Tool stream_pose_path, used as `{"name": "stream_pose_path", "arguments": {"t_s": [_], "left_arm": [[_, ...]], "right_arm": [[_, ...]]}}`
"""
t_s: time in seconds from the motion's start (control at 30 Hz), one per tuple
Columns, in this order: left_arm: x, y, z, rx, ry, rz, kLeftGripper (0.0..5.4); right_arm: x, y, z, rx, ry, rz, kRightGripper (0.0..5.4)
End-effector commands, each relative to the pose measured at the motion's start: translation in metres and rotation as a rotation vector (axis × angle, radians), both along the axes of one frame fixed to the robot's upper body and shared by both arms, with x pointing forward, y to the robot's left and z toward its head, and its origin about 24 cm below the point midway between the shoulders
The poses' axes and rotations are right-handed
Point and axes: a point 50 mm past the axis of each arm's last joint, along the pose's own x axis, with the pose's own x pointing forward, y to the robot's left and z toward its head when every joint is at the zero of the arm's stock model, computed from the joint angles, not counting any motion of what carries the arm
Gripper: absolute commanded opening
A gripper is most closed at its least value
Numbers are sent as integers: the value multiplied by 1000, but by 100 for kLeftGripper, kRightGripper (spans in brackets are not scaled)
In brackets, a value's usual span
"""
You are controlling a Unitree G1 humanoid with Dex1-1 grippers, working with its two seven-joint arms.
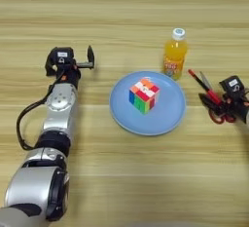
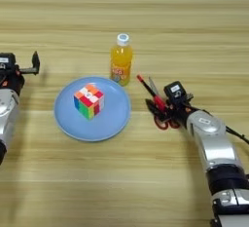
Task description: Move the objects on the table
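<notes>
You have the wooden table (image 1: 126, 182) filling the whole view, its plank grain running side to side. On it, near the middle, lies a round blue plate (image 1: 168, 116), and the puzzle cube (image 1: 144, 95) sits on the plate, a little left of its centre. The juice bottle (image 1: 175, 53) stands upright just beyond the plate's far right rim, white cap on top.

Your left arm reaches along the table's left side. The left gripper (image 1: 83, 60) is well to the left of the plate, its fingers spread apart and holding nothing; the cube, bottle and other things all lie to its right.

Your right gripper (image 2: 156, 106) is right of the plate, down at the scissors (image 2: 162, 120) and the red pen (image 2: 148, 90). The pen runs slantwise from near the bottle's foot into the gripper, with the scissors' red handles right under it. Whether its fingers are closed on either one, you cannot tell.
</notes>
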Motion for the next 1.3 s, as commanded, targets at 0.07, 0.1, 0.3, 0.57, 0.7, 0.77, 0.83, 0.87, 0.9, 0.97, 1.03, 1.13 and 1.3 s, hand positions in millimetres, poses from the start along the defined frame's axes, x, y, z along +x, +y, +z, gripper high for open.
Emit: {"name": "stream_pose_path", "arguments": {"t_s": [0.07,0.1,0.3,0.57,0.7,0.77,0.83,0.87,0.9,0.97,1.03,1.13,1.3], "left_arm": [[1,1,3,17,-9,-1,540],[1,1,3,17,-8,-1,540],[1,0,3,17,-9,-1,540],[1,0,3,17,-9,0,540],[1,0,3,17,-10,0,540],[1,0,3,17,-10,0,540],[1,0,3,17,-10,0,540],[1,0,3,17,-10,0,540],[1,0,3,17,-10,0,540],[1,0,3,17,-10,0,540],[1,0,3,17,-11,0,540],[1,0,3,17,-11,1,540],[1,0,3,17,-11,1,540]], "right_arm": [[-4,-2,-7,1,55,-3,350],[-4,-1,-8,1,57,3,330],[-5,0,-9,-2,65,16,268],[-7,1,-9,-4,68,27,182],[-7,1,-9,-3,67,28,140],[-7,1,-9,-3,66,28,117],[-7,1,-9,-2,66,30,95],[-7,1,-9,-2,65,31,84],[-7,2,-9,-2,65,31,68],[-7,2,-8,-1,64,32,63],[-7,2,-8,-1,62,32,62],[-7,2,-8,-1,63,32,62],[-7,2,-6,9,49,25,59]]}}
